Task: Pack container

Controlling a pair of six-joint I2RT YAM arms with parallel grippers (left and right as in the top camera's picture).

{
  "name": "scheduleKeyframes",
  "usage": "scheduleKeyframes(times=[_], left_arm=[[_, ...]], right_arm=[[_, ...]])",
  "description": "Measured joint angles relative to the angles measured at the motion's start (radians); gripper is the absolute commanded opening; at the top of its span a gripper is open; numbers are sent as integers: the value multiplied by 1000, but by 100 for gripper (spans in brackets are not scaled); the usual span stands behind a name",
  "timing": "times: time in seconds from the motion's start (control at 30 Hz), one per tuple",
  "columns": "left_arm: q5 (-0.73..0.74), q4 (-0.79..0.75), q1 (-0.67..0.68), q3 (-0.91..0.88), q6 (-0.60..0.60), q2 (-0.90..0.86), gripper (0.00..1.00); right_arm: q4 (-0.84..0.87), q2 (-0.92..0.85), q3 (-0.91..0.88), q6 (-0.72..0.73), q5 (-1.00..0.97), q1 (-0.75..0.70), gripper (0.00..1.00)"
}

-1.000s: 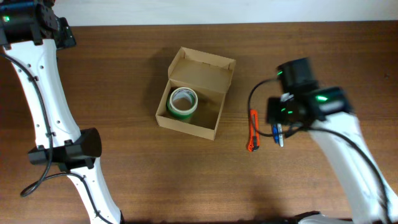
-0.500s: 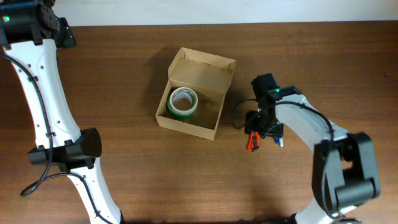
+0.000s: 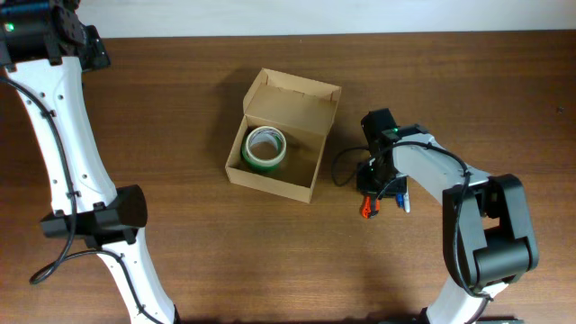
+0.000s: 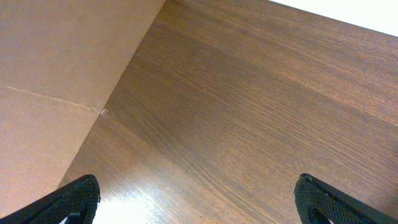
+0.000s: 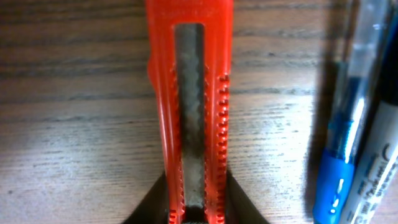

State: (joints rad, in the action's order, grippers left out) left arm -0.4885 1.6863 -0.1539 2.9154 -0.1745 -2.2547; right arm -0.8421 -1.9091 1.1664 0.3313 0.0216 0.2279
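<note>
The container (image 3: 290,115) is a tan cardboard box, lid open, at the table's middle. A green tape roll (image 3: 265,147) lies in its left half. To the right of it an orange utility knife (image 3: 364,211) lies flat on the wood. My right gripper (image 3: 370,187) is down over it. In the right wrist view the knife (image 5: 193,93) runs up the frame, with my right gripper (image 5: 198,208) shut on its sides. My left gripper (image 4: 199,202) is open over bare wood, far from the box, its fingertips (image 4: 78,196) wide apart.
A blue pen (image 5: 339,162) and a grey marker (image 5: 380,168) lie just right of the knife, close to the right fingers; overhead the pens (image 3: 402,200) show beside the gripper. A tan board (image 4: 56,81) fills the left of the left wrist view.
The right arm swung in and came down over the orange knife, and its jaws closed on the knife's sides. The left arm, box and tape roll have not moved.
</note>
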Motion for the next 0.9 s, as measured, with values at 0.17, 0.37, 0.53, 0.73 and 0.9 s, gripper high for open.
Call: scheduleKeyframes(times=[0.17,0.37,0.53,0.73,0.9], left_arm=[[0,0,0,0,0,0,100],[0,0,0,0,0,0,100],[0,0,0,0,0,0,100],[-2,0,0,0,0,0,100],[-2,0,0,0,0,0,100]], right_arm=[[5,-3,7,-7,6,0,10],[-44,-30,64,-43,11,0,11],[-203,-32,280,-79,4,0,11],[-431,24,747,-139,-13,2,9],[-603,79,1092,-209,-17,40,5]])
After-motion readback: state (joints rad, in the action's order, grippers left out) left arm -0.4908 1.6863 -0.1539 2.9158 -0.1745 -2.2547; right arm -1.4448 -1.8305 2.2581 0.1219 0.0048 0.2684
